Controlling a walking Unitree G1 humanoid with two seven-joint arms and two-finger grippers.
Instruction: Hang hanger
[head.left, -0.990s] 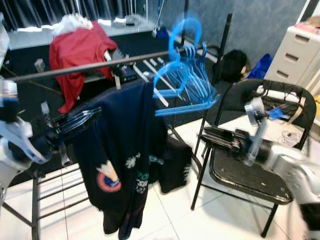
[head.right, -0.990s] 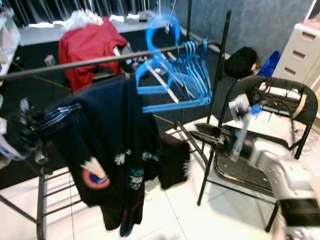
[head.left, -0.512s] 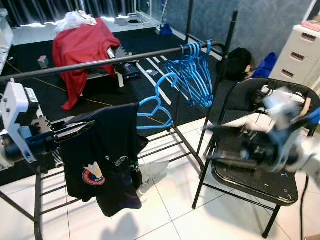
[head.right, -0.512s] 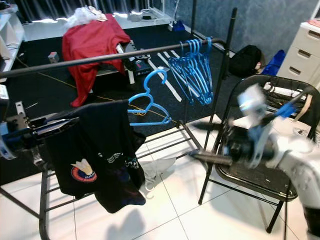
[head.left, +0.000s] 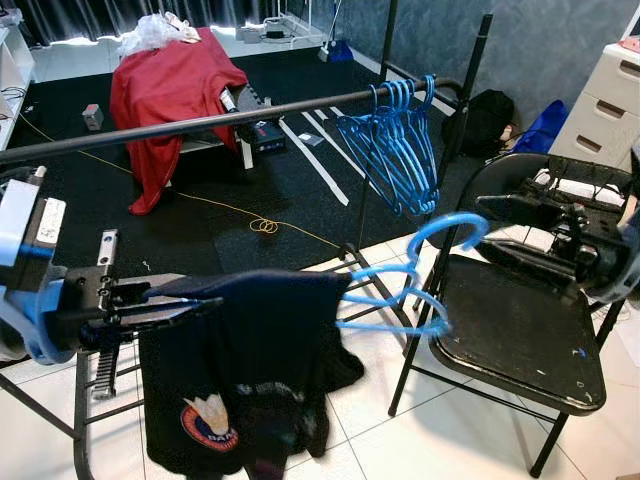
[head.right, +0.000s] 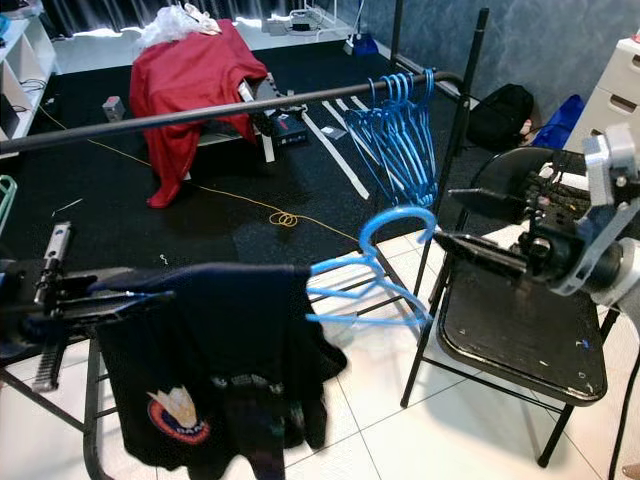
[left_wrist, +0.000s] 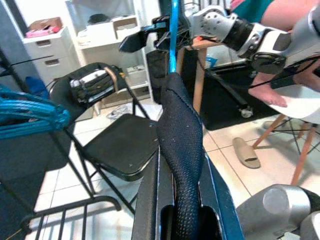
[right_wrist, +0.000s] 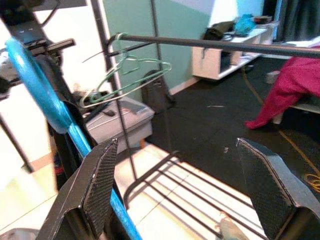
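A blue hanger (head.left: 405, 292) carrying a dark navy garment (head.left: 250, 370) hangs in mid-air below the black clothes rail (head.left: 200, 122), its hook pointing toward the folding chair (head.left: 520, 340) and not yet on the bar. The left gripper (head.left: 165, 300) is clenched on the garment-covered end of the hanger, and the left wrist view shows dark fabric pinched between its fingers (left_wrist: 150, 200), with the hanger's blue rod (left_wrist: 173, 30) rising beyond. The right gripper (head.right: 465, 222) hovers just beside the hanger's hook, its fingers spread wide apart and grasping nothing; in the right wrist view the blue hook (right_wrist: 45, 95) lies close to one finger (right_wrist: 97, 185). A cluster of empty blue hangers (head.left: 395, 145) hangs at the far end of the rail, near its upright post (head.left: 470, 90). Behind the rail, a red cloth (head.left: 170, 90) drapes over furniture on the black carpet (head.left: 300, 200), and a coiled yellow cable (head.left: 265, 226) lies on the floor. A white drawer unit (head.left: 605, 100) stands by the blue wall.
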